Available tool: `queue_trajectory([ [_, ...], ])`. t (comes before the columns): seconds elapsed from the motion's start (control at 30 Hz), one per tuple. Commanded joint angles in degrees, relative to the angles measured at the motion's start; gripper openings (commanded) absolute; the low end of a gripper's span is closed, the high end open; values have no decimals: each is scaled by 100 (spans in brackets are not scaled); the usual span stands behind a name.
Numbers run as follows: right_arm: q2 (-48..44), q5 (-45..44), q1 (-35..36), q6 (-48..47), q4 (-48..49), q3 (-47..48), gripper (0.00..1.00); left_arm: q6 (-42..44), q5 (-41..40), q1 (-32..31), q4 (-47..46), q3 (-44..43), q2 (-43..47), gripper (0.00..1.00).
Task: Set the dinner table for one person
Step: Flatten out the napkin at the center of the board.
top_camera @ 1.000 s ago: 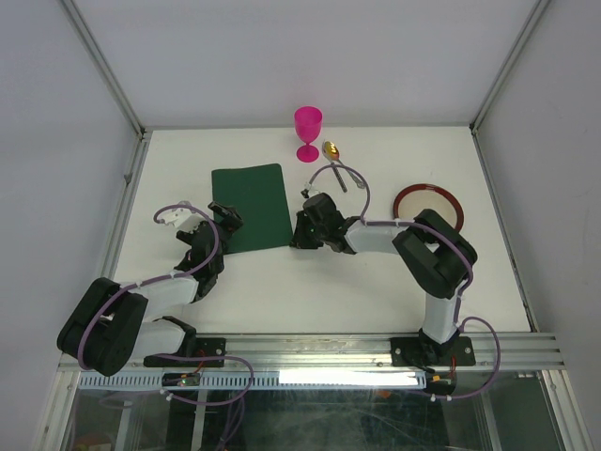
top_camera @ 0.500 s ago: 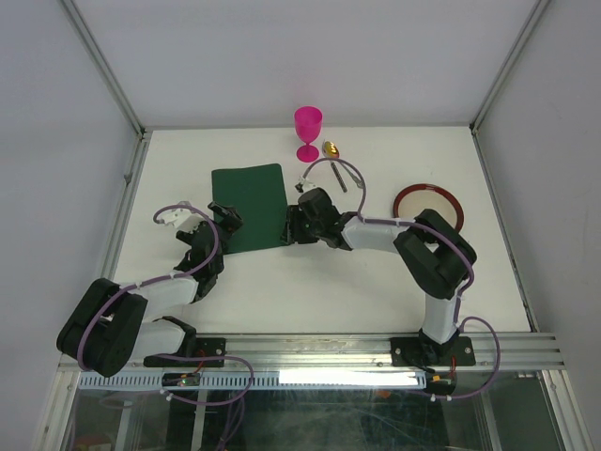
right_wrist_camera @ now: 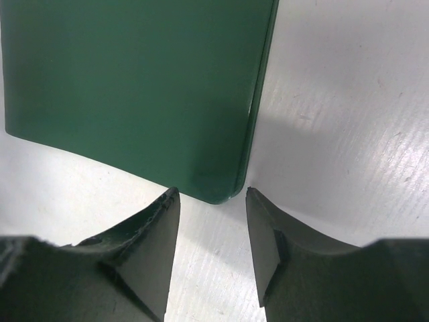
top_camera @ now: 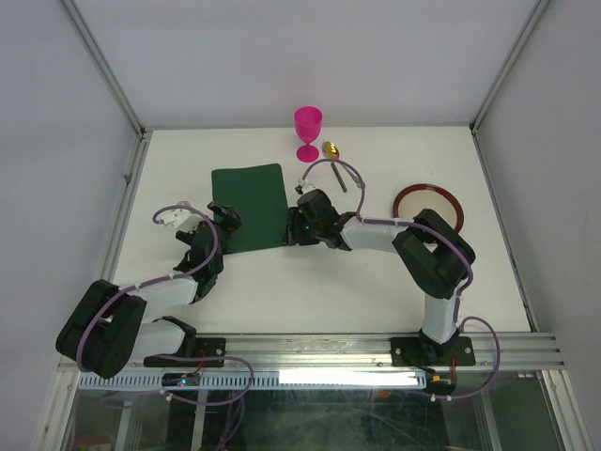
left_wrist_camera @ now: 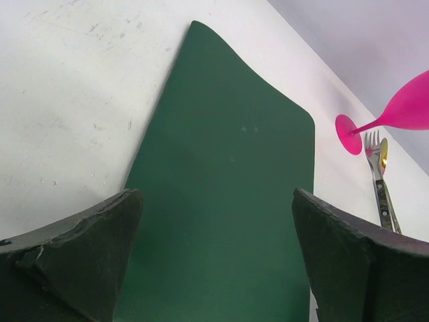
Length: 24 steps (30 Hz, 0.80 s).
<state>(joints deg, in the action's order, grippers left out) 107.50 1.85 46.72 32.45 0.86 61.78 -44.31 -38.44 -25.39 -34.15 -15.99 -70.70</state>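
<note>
A dark green placemat (top_camera: 249, 207) lies on the white dinner table (top_camera: 376, 282), left of centre. My left gripper (top_camera: 226, 220) is open wide at the mat's near left edge; in the left wrist view (left_wrist_camera: 216, 196) the mat (left_wrist_camera: 228, 188) fills the space between the fingers. My right gripper (top_camera: 292, 226) is open at the mat's near right corner; in the right wrist view (right_wrist_camera: 213, 196) that corner (right_wrist_camera: 221, 191) sits just at the gap between the fingertips. A pink goblet (top_camera: 308, 132), a fork and gold spoon (top_camera: 333, 162) and a red-rimmed plate (top_camera: 428, 205) stand apart.
The goblet (left_wrist_camera: 395, 115) and the fork (left_wrist_camera: 379, 184) lie beyond the mat's far right corner. Aluminium frame rails (top_camera: 122, 216) edge the table left, right and near. The plate lies at the right, beside the right arm's elbow.
My right gripper has barely moved at the placemat's near right corner. The left arm and the mat have not moved.
</note>
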Motion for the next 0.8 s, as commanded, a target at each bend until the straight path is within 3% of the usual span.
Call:
queue_trajectory([
  [0.0, -18, -160, 20, -127, 138, 201, 47, 37, -31, 33, -250, 26, 101, 99],
  [0.23, 95, -63, 30, -81, 186, 347, 45, -37, -45, 34, -380, 86, -149, 99],
  [0.77, 212, -39, 30, -117, 206, 425, 43, -449, 479, 35, -1049, -302, -1891, 97],
])
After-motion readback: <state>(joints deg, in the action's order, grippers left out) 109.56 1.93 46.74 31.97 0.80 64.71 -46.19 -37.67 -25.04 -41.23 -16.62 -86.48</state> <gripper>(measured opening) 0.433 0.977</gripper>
